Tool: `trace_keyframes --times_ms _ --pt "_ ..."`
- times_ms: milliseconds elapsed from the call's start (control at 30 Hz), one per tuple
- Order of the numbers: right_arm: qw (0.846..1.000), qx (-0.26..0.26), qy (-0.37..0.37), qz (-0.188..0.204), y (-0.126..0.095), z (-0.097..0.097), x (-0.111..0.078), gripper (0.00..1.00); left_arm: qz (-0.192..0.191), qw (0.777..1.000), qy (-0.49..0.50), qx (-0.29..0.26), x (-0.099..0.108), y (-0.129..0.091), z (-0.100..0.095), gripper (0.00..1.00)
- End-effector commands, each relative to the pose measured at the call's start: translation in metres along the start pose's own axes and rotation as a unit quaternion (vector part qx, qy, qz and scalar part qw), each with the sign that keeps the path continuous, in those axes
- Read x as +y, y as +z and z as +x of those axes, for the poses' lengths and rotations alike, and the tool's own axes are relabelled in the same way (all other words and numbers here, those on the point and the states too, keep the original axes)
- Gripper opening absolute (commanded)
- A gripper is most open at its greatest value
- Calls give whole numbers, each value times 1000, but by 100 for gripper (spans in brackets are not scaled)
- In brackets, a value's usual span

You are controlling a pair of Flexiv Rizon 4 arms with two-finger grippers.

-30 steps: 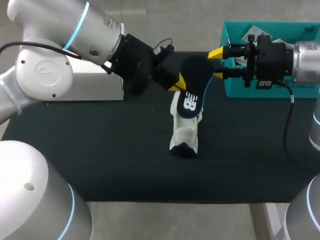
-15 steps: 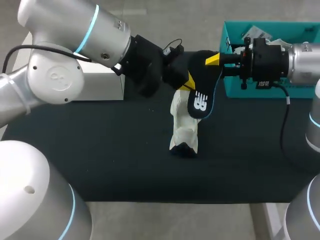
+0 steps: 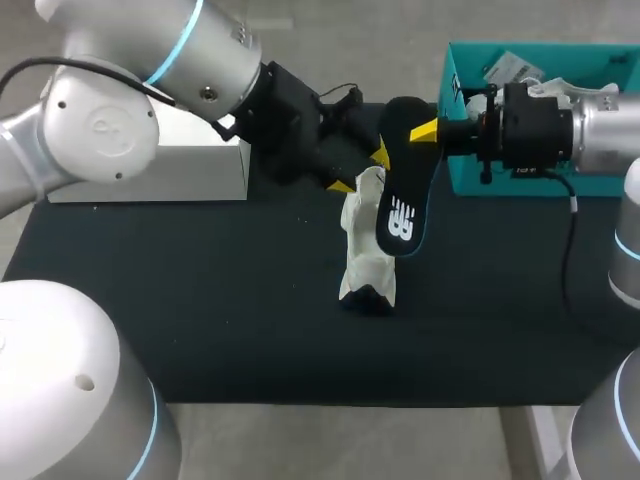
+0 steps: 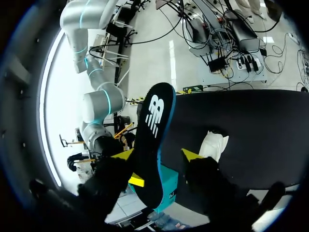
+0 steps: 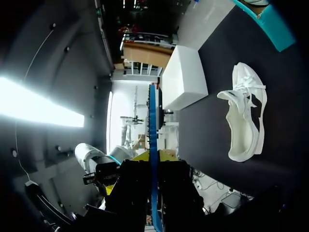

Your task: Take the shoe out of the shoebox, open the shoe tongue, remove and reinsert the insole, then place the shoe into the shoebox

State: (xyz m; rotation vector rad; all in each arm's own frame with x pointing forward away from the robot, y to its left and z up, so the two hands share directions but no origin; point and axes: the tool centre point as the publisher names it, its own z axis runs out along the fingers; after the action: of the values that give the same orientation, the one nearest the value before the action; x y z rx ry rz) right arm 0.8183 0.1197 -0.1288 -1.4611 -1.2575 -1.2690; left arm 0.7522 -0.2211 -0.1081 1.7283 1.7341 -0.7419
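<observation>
Head view: the right tool (image 3: pixel 432 130) pinches one end of the flat, black, teal-edged insole (image 3: pixel 400 190), closed tight on it. The soft white shoe (image 3: pixel 367 255) sits upright on the dark bench (image 3: pixel 200 300). The left tool (image 3: pixel 360 170) is spread wide, gripping nothing.

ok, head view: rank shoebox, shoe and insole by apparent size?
1. shoebox, even partly hidden.
2-3. shoe and insole: similar length. The insole is held up nearer the camera, so I won't rank them.
</observation>
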Motion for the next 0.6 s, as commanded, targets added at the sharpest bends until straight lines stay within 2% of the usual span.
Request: trace_keyframes --times_ms 33,167,333,467,600 --pt "1000 -15 7 8 12 -13 7 0 12 995 7 103 19 -22 -17 100" --pt "1000 -21 8 15 19 -23 8 0 18 986 51 155 35 -30 -31 100" --pt "999 -32 12 20 26 -32 8 0 8 975 113 193 54 -37 -56 100" --pt "999 -37 11 29 31 -34 8 0 4 957 167 237 62 -39 -71 100" --pt "999 -36 10 32 35 -33 8 0 -5 956 157 249 67 -33 -81 100"
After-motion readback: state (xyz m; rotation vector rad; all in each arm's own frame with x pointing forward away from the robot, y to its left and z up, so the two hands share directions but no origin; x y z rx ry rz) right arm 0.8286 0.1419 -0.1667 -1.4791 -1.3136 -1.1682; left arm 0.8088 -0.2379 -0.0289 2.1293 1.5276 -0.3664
